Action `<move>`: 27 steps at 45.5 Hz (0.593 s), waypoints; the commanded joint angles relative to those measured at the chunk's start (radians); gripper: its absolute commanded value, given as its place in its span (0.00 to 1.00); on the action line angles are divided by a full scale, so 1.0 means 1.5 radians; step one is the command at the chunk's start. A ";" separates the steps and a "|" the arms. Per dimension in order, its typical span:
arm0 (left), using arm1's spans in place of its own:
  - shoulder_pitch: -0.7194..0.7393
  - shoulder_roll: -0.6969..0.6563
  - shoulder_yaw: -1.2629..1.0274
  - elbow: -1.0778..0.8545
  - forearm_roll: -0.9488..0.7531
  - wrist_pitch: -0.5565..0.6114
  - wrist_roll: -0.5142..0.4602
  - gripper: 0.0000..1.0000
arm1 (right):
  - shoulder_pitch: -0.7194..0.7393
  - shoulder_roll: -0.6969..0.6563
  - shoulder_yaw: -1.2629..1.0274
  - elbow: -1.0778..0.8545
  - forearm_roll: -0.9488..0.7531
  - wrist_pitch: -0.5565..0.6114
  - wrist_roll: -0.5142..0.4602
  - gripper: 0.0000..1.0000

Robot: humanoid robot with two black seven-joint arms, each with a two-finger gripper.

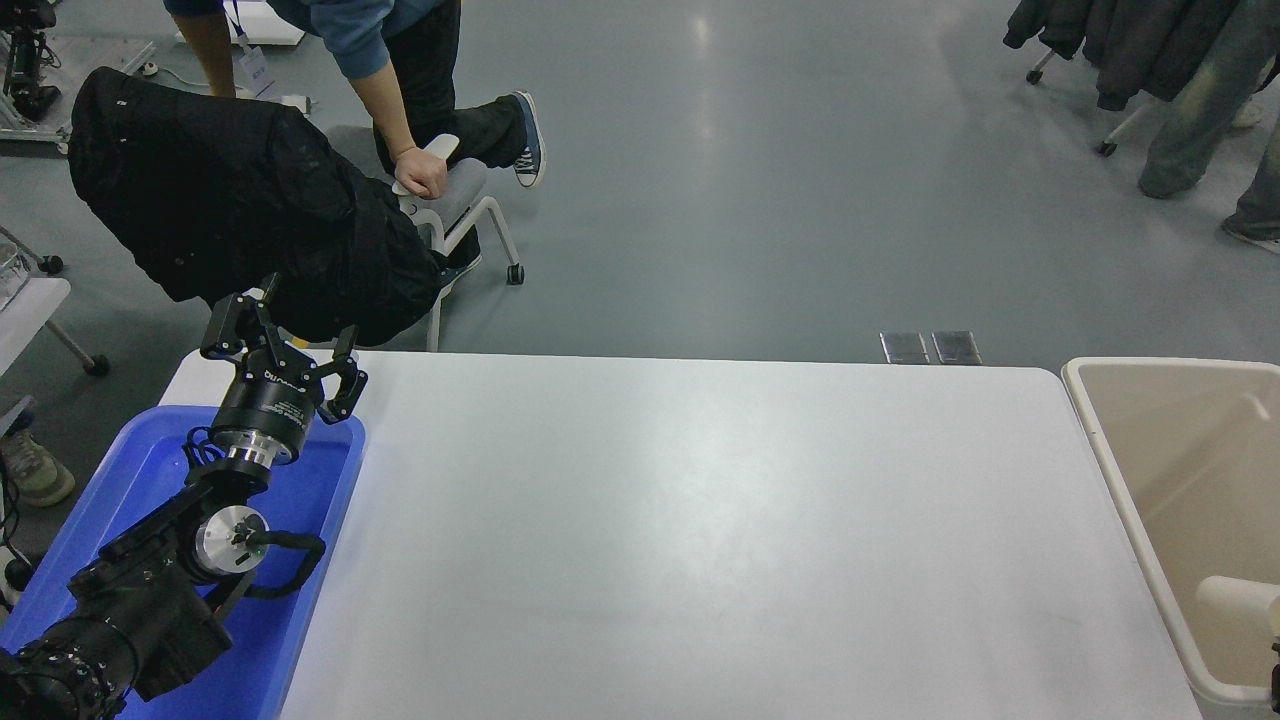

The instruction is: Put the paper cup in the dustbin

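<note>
The paper cup (1233, 600) is white and is held on its side at the beige dustbin (1113, 480), low against its near wall at the picture's right edge. My right gripper holds it. My left gripper (285, 342) is open and empty, parked over the far end of the blue tray at the lower left. My right gripper is out of view. Only a thin dark sliver (1275, 665) shows at the right edge below the cup, and I cannot tell what it is.
The white table (700, 520) spans the middle. A blue tray (325, 480) sits at its left end under my left arm. Behind the far left corner stands a chair draped with a black jacket (230, 200); a person (400, 90) leans on it.
</note>
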 commanded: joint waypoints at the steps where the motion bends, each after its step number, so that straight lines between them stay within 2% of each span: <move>1: -0.001 0.000 0.000 0.000 0.000 0.000 0.000 1.00 | -0.002 0.001 0.025 -0.001 0.000 -0.009 -0.004 0.31; 12: -0.001 0.000 0.000 0.000 0.000 0.000 0.000 1.00 | -0.001 -0.016 0.033 -0.004 -0.001 -0.005 -0.003 0.80; 19: -0.001 0.000 0.000 0.000 0.000 0.000 0.000 1.00 | 0.002 -0.044 0.034 -0.002 -0.001 0.004 0.002 0.86; 27: -0.001 0.000 0.000 0.000 0.000 0.000 0.000 1.00 | 0.035 -0.087 0.034 0.001 -0.001 0.034 0.001 0.88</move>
